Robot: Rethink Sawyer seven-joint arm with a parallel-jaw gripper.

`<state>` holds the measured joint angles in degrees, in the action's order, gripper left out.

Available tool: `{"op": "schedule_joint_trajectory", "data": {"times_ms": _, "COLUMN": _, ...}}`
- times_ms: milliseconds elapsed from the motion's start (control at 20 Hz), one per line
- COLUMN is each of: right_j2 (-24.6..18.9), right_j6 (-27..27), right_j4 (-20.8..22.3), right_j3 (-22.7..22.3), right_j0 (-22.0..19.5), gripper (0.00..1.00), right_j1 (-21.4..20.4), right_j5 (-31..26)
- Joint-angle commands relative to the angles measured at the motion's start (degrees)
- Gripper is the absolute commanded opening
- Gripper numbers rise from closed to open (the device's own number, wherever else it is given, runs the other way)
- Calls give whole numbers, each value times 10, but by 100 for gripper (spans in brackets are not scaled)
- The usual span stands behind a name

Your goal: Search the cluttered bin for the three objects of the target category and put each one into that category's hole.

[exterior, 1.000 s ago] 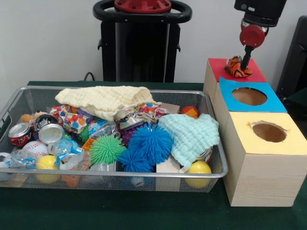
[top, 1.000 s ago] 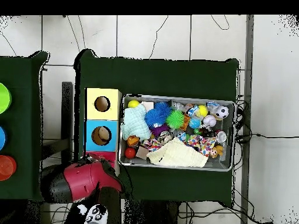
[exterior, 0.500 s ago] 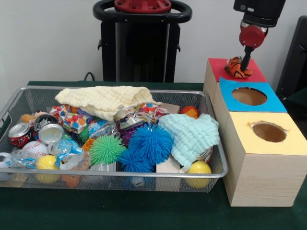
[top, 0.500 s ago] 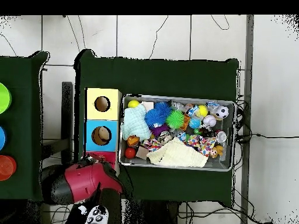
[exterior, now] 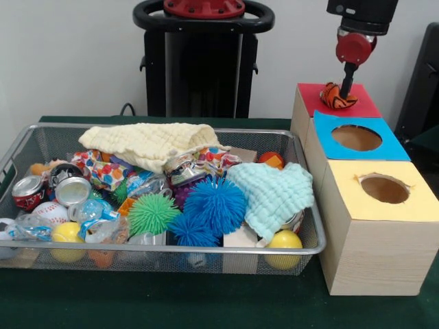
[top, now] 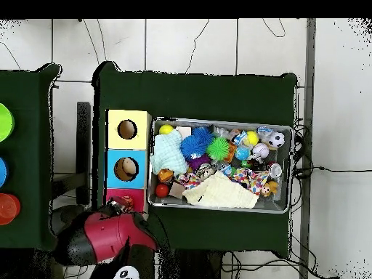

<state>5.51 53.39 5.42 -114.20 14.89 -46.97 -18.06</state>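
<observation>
You are at the drop-off step: the hand (exterior: 345, 88) hangs over the red-topped box (exterior: 363, 103) at the far end of the row, its tip at the orange striped toy (exterior: 339, 96) that it holds over the red top. The hand is clenched on the toy and has not let go. By my reading, your next move calls for making sure the toy goes down the red hole (hidden beneath it), then heading to the wire bin (exterior: 310, 251). The bin holds spiky balls, cloths, cans and yellow balls. The blue-topped box (exterior: 394, 147) and yellow-topped box (exterior: 424, 205) show open holes.
</observation>
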Motion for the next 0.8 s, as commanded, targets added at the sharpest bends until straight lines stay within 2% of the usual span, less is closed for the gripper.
{"op": "schedule_joint_trajectory", "data": {"times_ms": 50, "right_j2": -9, "right_j6": 148, "right_j4": -5, "right_j3": -73, "right_j0": -15, "gripper": 0, "right_j1": -2, "right_j5": 10}}
{"op": "schedule_joint_trajectory", "data": {"times_ms": 800, "right_j2": 10, "right_j6": 160, "right_j4": -7, "right_j3": -63, "right_j0": 5, "gripper": 0, "right_j1": 25, "right_j5": 31}}
